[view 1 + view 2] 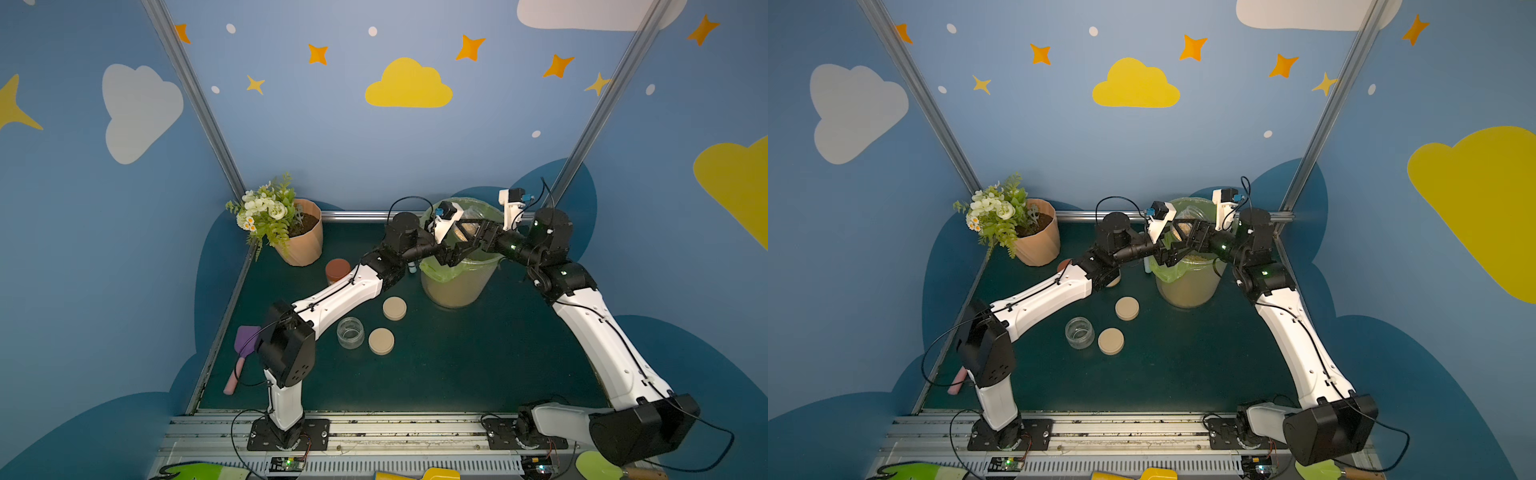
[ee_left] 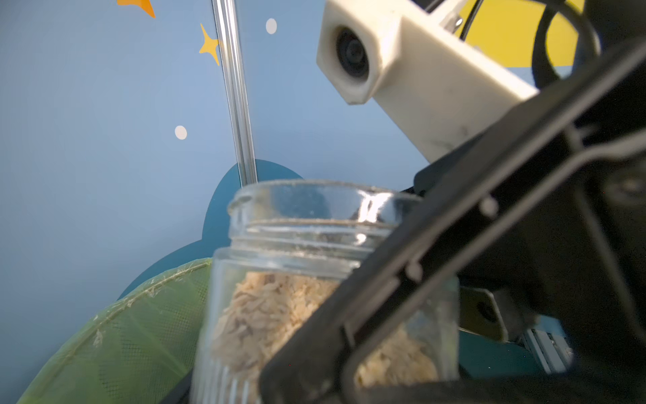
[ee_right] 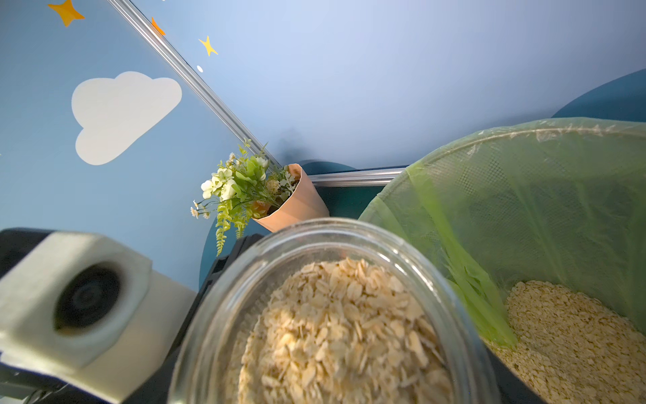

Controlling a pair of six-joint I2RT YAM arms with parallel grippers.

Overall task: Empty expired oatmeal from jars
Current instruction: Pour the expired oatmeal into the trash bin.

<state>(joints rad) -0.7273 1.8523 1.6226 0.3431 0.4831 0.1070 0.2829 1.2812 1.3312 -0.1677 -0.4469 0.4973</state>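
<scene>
Starting at my left, the flowerpot [image 1: 305,245] is standing in the far corner. The red-lidded jar [image 1: 337,270] beside it is showing whole in a top view, whereas in a top view my left arm [image 1: 1038,303] is hiding all but a sliver of it. Nearer me the empty jar [image 1: 350,332] is standing upright, mouth up, with two beige lids [image 1: 381,340] lying flat just beside it. I am stretching my left arm forward and rightward with its elbow bent, and my right arm [image 1: 598,332] forward and leftward, so the left gripper [image 1: 455,249] and right gripper [image 1: 478,233] are meeting above the bin [image 1: 457,291]. Between them the open jar [image 1: 473,217] is hanging over the bin's green-lined mouth, opening upward. Its long axis is running near vertical, though how far it is tilting I cannot tell. Only the left wrist view is showing its threaded neck and a finger [image 2: 454,252] of my right gripper lying against its wall, so my right gripper is clasping it. Whether my left gripper is gripping or letting go I cannot tell. Only the right wrist view is looking into its mouth, where the oatmeal [image 3: 342,332] is lying, and into the bin, where more oatmeal is lying at the bottom.
</scene>
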